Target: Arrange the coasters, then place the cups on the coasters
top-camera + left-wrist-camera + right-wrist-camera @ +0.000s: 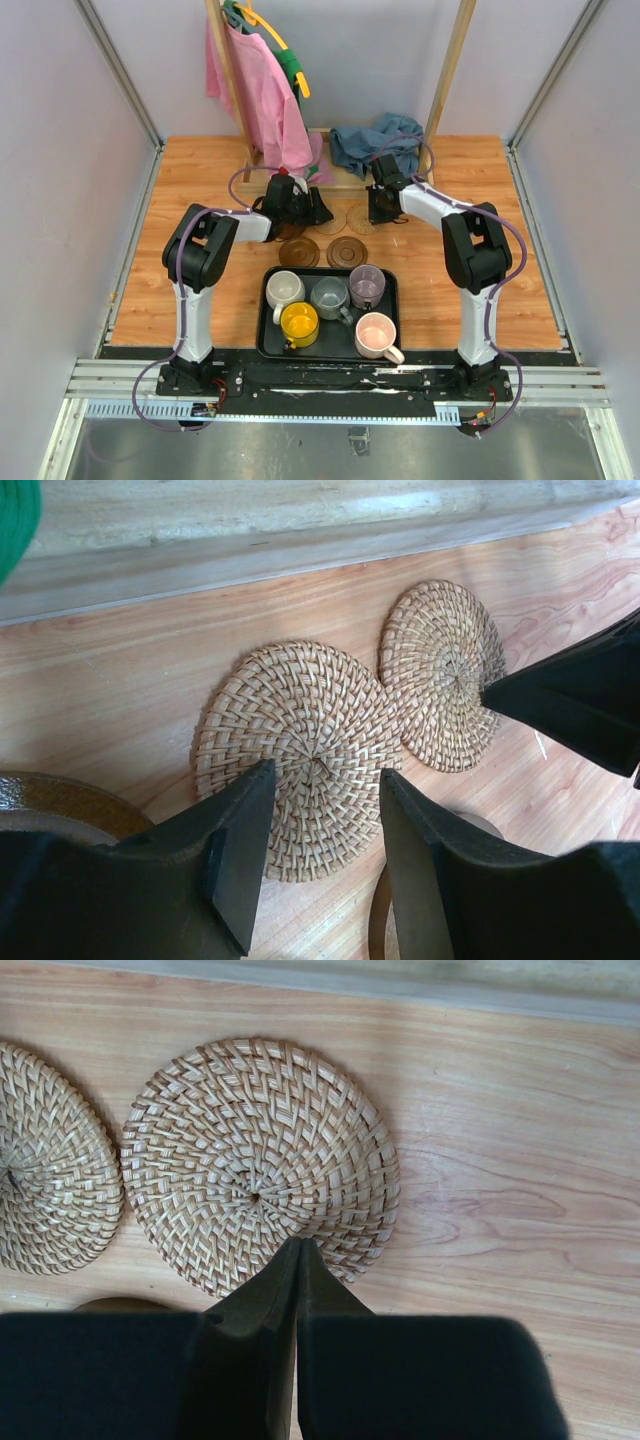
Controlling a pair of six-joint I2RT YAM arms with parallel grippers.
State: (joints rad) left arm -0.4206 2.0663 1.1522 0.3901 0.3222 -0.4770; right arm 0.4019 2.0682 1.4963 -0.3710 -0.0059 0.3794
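Observation:
Two woven tan coasters lie side by side on the wooden table, the left one (300, 735) (333, 218) and the right one (260, 1155) (362, 218). My left gripper (325, 778) hangs open just over the near half of the left woven coaster, with nothing between its fingers. My right gripper (300, 1248) is shut, its tip at the near edge of the right woven coaster. Two dark brown coasters (299, 252) (347, 252) lie nearer, and a third (55, 805) sits partly under my left gripper. White (285, 290), grey (329, 297), purple (367, 286), yellow (299, 323) and pink (376, 335) cups stand in the tray.
The black tray (392, 300) sits at the near middle of the table. A wooden rack base (300, 178) runs just behind the coasters, with a pink cloth (262, 100) hanging on it. A blue cloth (375, 142) is heaped at the back.

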